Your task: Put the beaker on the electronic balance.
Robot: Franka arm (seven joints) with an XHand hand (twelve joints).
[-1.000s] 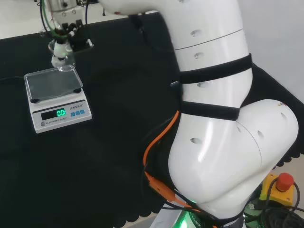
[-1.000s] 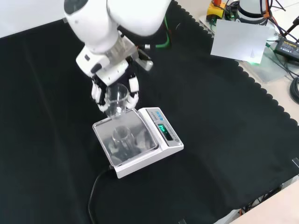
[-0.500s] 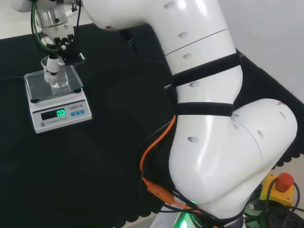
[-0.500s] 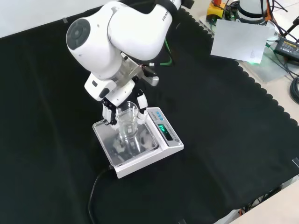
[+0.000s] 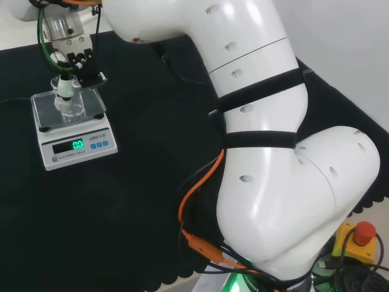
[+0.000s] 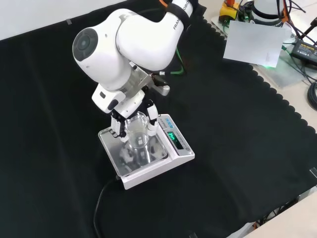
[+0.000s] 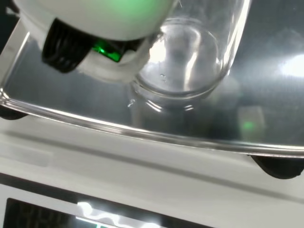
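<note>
The hand (image 6: pixel 130 113) is down over the balance (image 6: pixel 146 151), fingers curled round the clear beaker (image 6: pixel 137 134) and pinching it from both sides. In the front view a white fingertip shows on each side of the glass, one at its left and one at its right, with the rim between them. The beaker stands upright on the shiny pan (image 6: pixel 157 148), roughly in the middle of it. From the wrist, the round base of the beaker (image 7: pixel 183 66) looks to be right down at the pan (image 7: pixel 266 109), with its reflection directly below; whether it fully rests there I cannot tell. A blurred white part of the hand (image 7: pixel 95 21) covers a corner of that view, with a green glint on it.

In the head view the hand (image 5: pixel 72 61) hangs above the balance (image 5: pixel 72 131) at the far left of the tabletop (image 5: pixel 140 201), and the beaker (image 5: pixel 68 103) sits on the pan just under the fingers. The green display (image 5: pixel 78 145) is lit at the front of the balance. In the front view a black cable (image 6: pixel 99 208) runs from the balance toward the cloth's near edge.
</note>
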